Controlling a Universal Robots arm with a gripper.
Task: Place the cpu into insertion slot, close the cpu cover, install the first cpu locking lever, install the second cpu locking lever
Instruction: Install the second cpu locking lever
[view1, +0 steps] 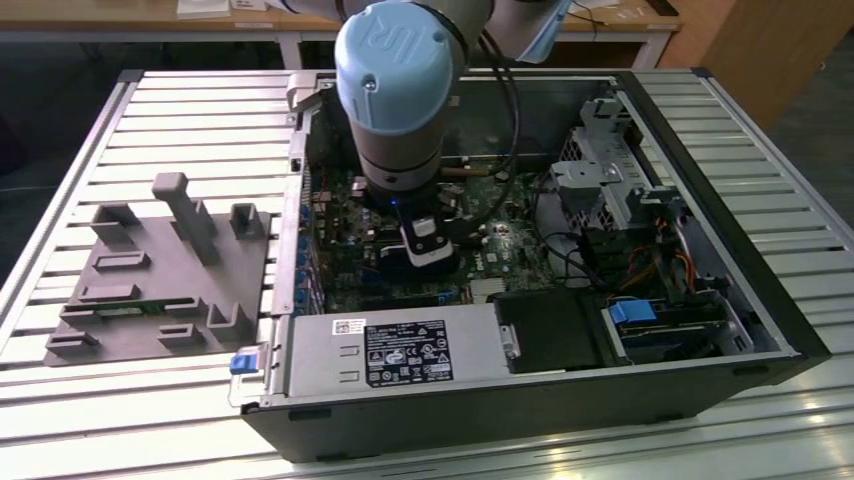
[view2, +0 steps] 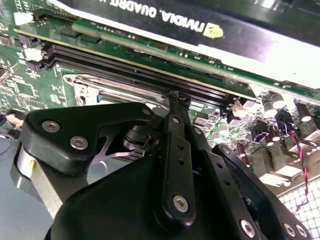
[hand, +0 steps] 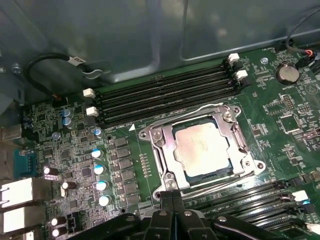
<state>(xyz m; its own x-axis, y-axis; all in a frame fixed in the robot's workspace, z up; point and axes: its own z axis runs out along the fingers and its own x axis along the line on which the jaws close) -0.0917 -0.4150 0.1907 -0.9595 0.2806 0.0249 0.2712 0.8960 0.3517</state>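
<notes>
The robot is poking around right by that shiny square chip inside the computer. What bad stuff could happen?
1. The gripper sits at the edge of the cpu cover, which lies closed over the cpu. A slip might scrape the chip or the green board.
2. The thin locking lever looks springy, so it could snap loose.
3. The memory slots run close by and might get bumped.

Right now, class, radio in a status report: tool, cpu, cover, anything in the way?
Tool shut, at the socket's edge. Cpu seated in insertion slot. Cpu cover down around it. Nothing lying across the socket.
</notes>
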